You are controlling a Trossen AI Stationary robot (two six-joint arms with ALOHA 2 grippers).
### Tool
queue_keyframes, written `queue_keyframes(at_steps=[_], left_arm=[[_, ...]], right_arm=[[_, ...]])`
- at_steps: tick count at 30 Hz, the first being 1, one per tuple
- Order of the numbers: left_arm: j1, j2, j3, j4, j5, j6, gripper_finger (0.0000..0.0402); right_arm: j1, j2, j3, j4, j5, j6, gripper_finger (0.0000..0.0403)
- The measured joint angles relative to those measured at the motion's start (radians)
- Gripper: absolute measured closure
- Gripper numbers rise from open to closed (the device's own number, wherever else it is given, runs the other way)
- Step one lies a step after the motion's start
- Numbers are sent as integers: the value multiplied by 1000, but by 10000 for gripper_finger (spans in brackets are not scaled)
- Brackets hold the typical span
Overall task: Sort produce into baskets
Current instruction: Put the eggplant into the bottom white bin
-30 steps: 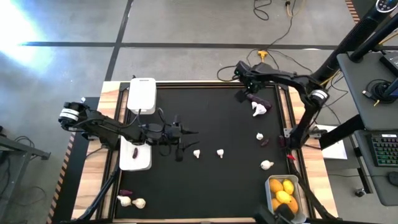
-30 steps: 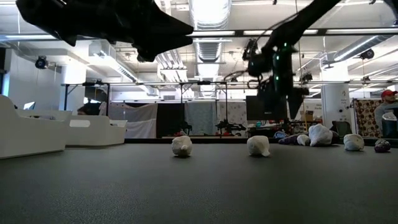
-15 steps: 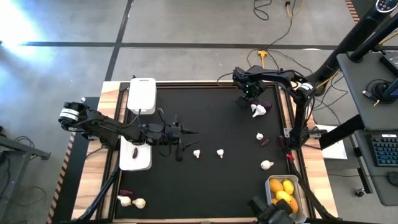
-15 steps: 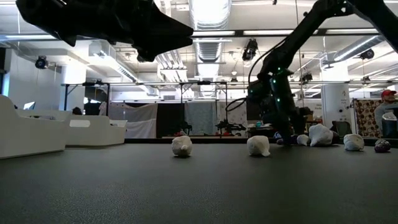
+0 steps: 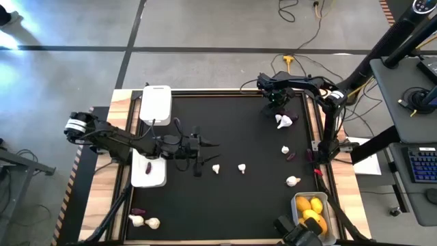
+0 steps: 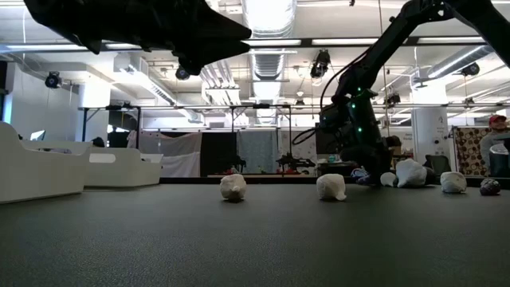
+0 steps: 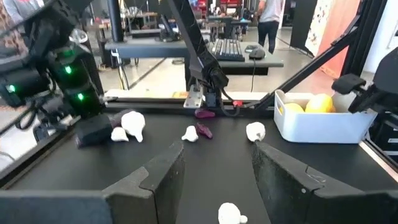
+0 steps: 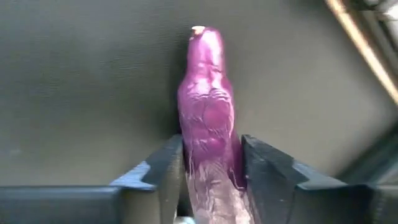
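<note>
My right gripper (image 5: 276, 104) is down on the mat at the far right, shut on a purple eggplant (image 8: 207, 118) that lies on the black mat. A white garlic bulb (image 5: 284, 121) lies just near of it. My left gripper (image 5: 205, 145) hovers open and empty above the mat's left half, beside a white basket (image 5: 148, 179) with one purple piece in it. A second white basket (image 5: 156, 104) stands at the far left. A white basket (image 5: 311, 198) at the near right holds yellow fruits. My right gripper pinches the eggplant's two long sides (image 8: 231, 168) between its two fingers (image 8: 163, 171). The fingers come from above and lie along the eggplant, whose tip (image 8: 202, 34) sticks out past them. The eggplant lies on the mat.
Garlic bulbs lie scattered on the mat (image 5: 216, 168) (image 5: 241, 167) (image 5: 285, 149) (image 5: 292, 181), with a small purple piece (image 5: 291, 156) near the right edge. Two bulbs (image 5: 145, 221) and a purple piece (image 5: 138, 211) lie at the near left corner.
My right gripper has come down from above the far right of the mat onto the eggplant, shifting slightly toward the right edge. The left arm has kept still.
</note>
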Motion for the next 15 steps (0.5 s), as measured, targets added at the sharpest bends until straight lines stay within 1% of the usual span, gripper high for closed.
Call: queue_keyframes(at_steps=[2, 4, 5, 8, 10, 12, 13, 15], left_arm=[[-3, 0, 11, -48, 0, -22, 232], [-11, -7, 37, -152, 4, -57, 232], [-16, -14, 56, -238, 10, -64, 232], [-30, -39, 156, -587, 12, -92, 232], [-40, -45, 236, -798, 9, -149, 232], [-56, -44, 299, -951, -1, -203, 232], [-68, -43, 320, -1004, -2, -216, 232], [-97, -43, 337, -1078, 2, -240, 232]], right_arm=[[11, -6, 0, -2, 45, -1, 269], [39, -26, -1, -7, 112, -30, 285], [55, -41, -1, -7, 144, -52, 291], [113, -90, 18, -4, 210, -89, 299], [158, -129, 33, 1, 211, -95, 298], [217, -168, 49, 1, 199, -40, 295], [248, -190, 54, 6, 164, 6, 294], [321, -234, 54, 15, 42, 88, 293]])
